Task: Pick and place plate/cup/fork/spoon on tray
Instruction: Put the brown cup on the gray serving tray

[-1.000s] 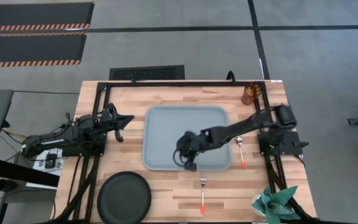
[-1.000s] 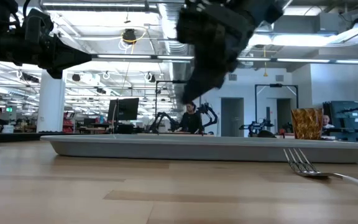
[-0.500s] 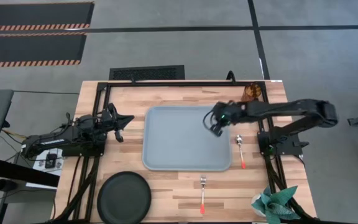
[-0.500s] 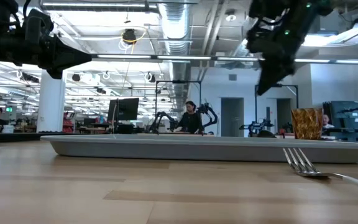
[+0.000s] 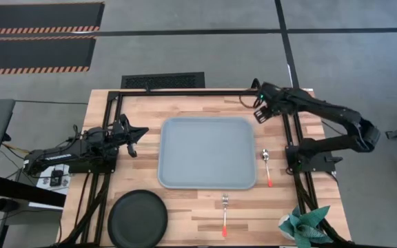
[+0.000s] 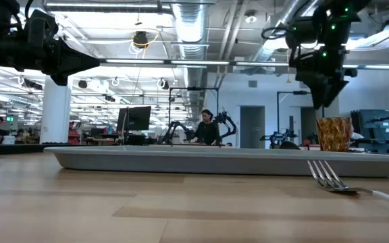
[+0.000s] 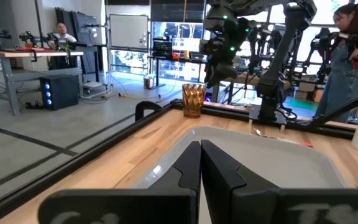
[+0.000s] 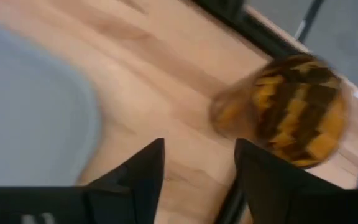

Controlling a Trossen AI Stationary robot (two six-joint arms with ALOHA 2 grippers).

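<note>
Right gripper (image 5: 261, 114) hovered over the table's far right corner, just off the tray's (image 5: 207, 152) far right corner, fingers apart and empty. In its wrist view the cup (image 8: 294, 112) sat upright on the wood just ahead of the spread fingers (image 8: 142, 167), not between them. From overhead the cup was hidden under the right arm; in the low view it stood below the gripper (image 6: 326, 94), beyond the tray (image 6: 221, 161).

Tray was empty. Spoon (image 5: 268, 167) lay on the table just right of the tray, fork (image 5: 225, 213) near the front edge below it, plate (image 5: 138, 218) at front left, off the tray.

Left gripper (image 5: 135, 141) waited left of the tray, fingers (image 7: 188, 171) pressed together, holding nothing.
</note>
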